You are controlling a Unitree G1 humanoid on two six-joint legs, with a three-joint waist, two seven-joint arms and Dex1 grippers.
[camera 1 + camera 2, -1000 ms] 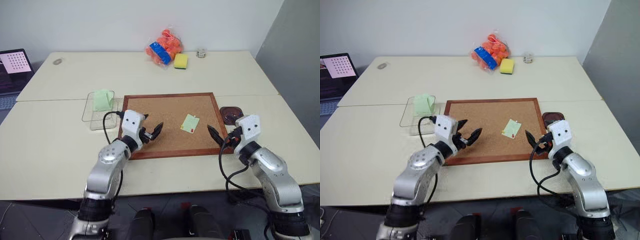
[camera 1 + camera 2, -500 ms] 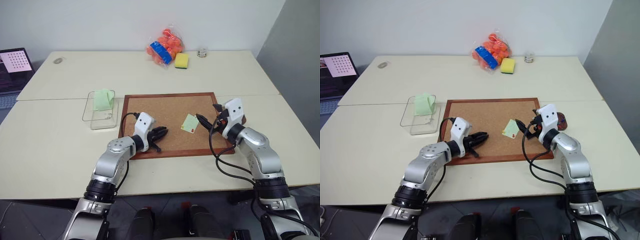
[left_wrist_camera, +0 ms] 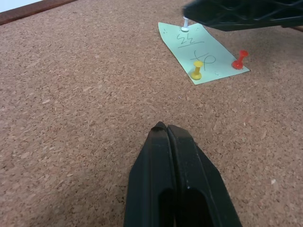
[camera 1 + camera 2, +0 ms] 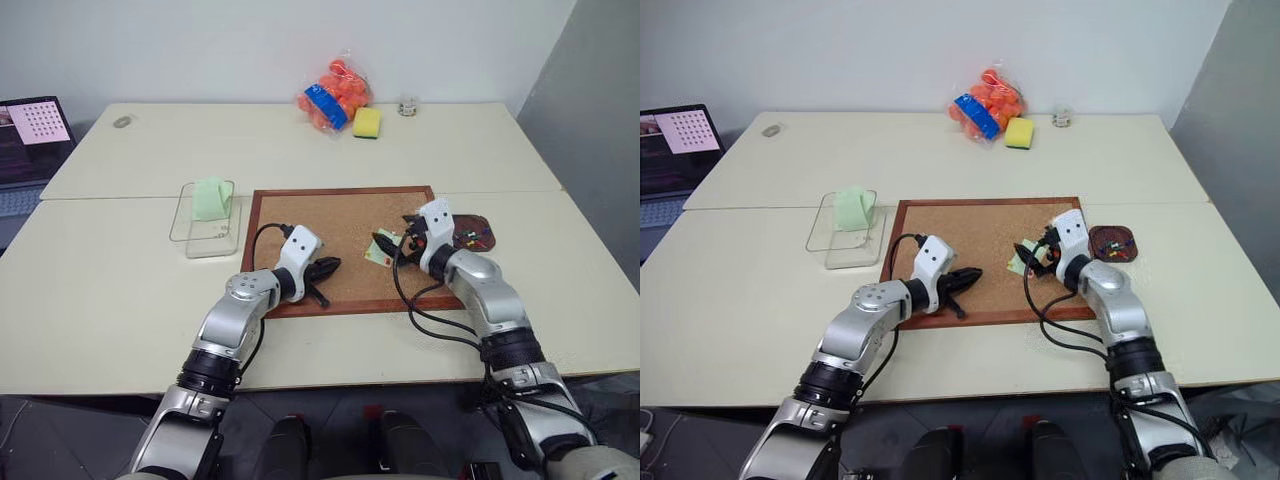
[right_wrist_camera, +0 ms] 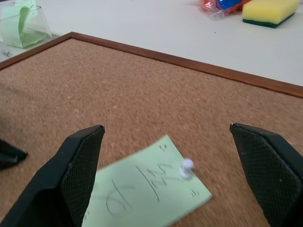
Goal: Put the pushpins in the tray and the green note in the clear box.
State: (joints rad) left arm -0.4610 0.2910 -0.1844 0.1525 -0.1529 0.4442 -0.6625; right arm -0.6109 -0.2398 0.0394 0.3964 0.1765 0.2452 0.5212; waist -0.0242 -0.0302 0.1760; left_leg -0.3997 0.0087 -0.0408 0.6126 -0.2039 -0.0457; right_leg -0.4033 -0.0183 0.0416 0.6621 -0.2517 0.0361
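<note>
1. Left arm: reaches forward and inward, forearm angled toward centre, wrist dipped slightly.
2. Left gripper [image 4: 326, 268]: both black fingers [image 3: 176, 189] pressed together, no gap, nothing between them, tips low and pointing toward the right arm.
3. Right arm: elbow bent, forearm running forward and inward, wrist about level.
4. Right gripper [image 5: 168, 177]: jaws spread wide, fingers [image 5: 78, 172] well apart, nothing gripped, pointing toward the left arm.
5. The two grippers face each other, apart, not touching.
</note>
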